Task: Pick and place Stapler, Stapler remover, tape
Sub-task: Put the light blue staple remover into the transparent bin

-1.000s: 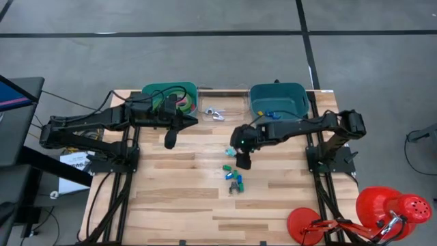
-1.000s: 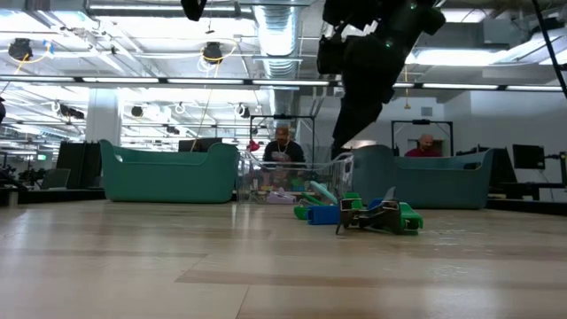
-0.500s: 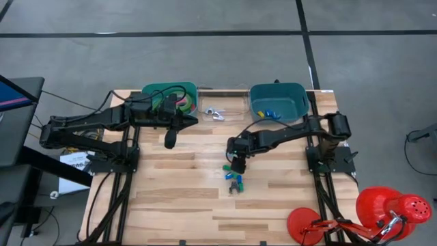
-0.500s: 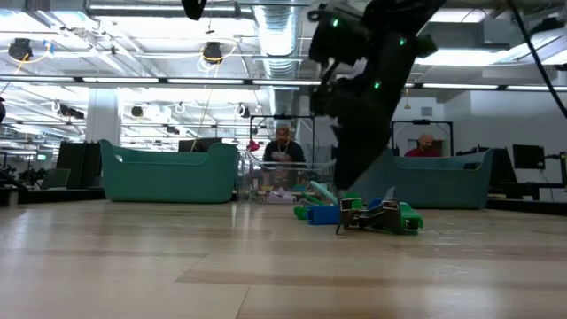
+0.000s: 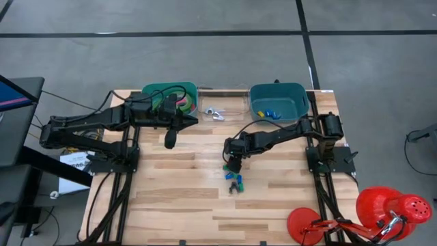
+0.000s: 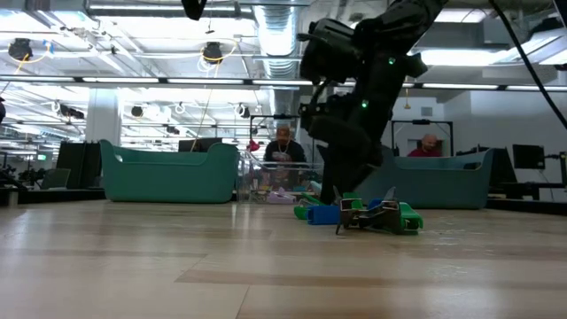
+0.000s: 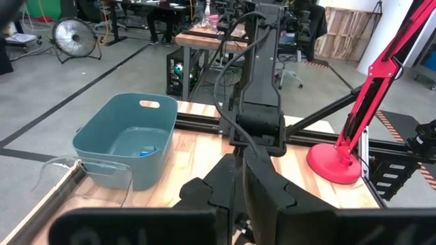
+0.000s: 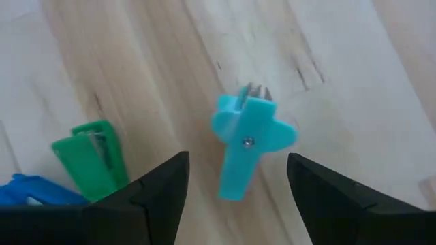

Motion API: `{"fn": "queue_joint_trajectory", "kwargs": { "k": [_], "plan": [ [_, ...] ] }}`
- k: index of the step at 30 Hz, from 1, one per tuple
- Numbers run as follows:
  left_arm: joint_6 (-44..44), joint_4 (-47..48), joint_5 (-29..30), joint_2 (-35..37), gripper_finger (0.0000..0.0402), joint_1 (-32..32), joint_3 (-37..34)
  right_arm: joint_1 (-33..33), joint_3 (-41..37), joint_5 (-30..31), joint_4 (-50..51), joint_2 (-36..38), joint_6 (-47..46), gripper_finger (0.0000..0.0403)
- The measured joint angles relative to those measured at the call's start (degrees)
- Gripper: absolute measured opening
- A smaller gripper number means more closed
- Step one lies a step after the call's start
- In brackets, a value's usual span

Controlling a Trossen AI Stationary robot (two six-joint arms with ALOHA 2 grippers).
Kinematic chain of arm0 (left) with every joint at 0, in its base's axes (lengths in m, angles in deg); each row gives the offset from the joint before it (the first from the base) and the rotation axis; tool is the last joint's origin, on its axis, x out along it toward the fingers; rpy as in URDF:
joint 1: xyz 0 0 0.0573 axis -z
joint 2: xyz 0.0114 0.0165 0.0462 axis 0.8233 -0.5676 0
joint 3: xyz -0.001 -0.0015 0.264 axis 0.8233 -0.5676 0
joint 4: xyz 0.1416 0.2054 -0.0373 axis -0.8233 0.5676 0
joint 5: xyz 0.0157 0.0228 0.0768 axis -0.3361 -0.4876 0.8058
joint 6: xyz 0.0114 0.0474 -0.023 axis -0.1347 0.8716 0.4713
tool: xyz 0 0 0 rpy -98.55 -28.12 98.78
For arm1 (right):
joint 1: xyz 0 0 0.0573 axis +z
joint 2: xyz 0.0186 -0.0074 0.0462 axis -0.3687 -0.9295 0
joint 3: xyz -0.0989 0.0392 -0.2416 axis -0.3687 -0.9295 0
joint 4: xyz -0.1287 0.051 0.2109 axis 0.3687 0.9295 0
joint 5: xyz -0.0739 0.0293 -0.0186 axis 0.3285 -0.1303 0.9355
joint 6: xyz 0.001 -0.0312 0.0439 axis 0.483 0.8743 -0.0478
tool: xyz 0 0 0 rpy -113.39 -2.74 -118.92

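- Over the mid part of the pale wooden plank table (image 5: 177, 198) we see the right gripper (image 8: 235, 178), fingers spread wide w/ nothing between them, hanging just above a small light-blue plastic staple remover (image 8: 247, 144) that lies flat on the wood.
- Right arm reaches from its base at the table's right edge, bent low and stretched toward the centre; in the low view its wrist tilts down steeply, fingertips close to the table but not touching the remover.
- Beside the remover lies a small green plastic stapler (image 8: 88, 160), plus a blue piece at the wrist view's edge; we can't tell what that is.
- Nearer the front edge sits a cluster of small green and blue pieces (image 5: 235, 180).
- Left gripper (image 5: 170, 140) is closed and empty, held up over the table's left-rear part, arm extended from the left side, near the left teal plastic bin (image 5: 151, 91).
- Flat ring-shaped tape rolls (image 5: 184, 104), green and pinkish red, lie in that bin.
- Right teal plastic bin (image 5: 295, 92) holds a few small blue and yellow items.
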State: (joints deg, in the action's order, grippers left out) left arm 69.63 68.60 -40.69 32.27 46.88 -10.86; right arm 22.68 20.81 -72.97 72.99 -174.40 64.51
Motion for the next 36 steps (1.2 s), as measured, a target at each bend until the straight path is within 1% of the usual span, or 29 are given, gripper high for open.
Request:
{"fn": "queue_joint_trajectory", "kwargs": {
  "k": [3,5,15,20,24,28,34,36],
  "plan": [
    [0.4,0.0,0.0,0.0,0.0021,0.0,0.0,-0.3,0.0,0.1,-0.1,0.1,-1.5,0.0231],
    [0.5,0.0,0.0,0.0,0.0021,0.0,0.0,-0.5,0.0,0.1,-0.1,0.1,-1.5,0.0217],
    [0.6,0.0,0.0,0.0,0.0021,0.0,0.0,-0.4,0.0,-0.1,-0.2,0.1,-1.8,0.0107],
    [0.6,0.0,0.0,0.0,0.0021,0.0,0.0,-0.4,0.0,-0.2,-0.2,0.1,-2.4,0.0069],
    [0.6,0.0,0.0,0.0,0.0021,0.0,0.0,-0.4,0.0,-0.4,-0.2,0.1,-2.4,0.0052],
    [0.6,0.0,0.0,0.0,0.0021,0.0,0.0,-0.4,0.6,-1.4,0.5,0.2,-2.5,0.0044],
    [0.2,0.0,0.0,0.0,0.0021,0.0,0.0,-0.5,4.6,-2.1,3.3,0.2,-2.3,0.0049],
    [0.2,0.0,0.0,0.0,0.0021,0.0,0.0,-0.9,6.9,-2.1,5.4,0.2,-0.8,0.005]
  ]
}}
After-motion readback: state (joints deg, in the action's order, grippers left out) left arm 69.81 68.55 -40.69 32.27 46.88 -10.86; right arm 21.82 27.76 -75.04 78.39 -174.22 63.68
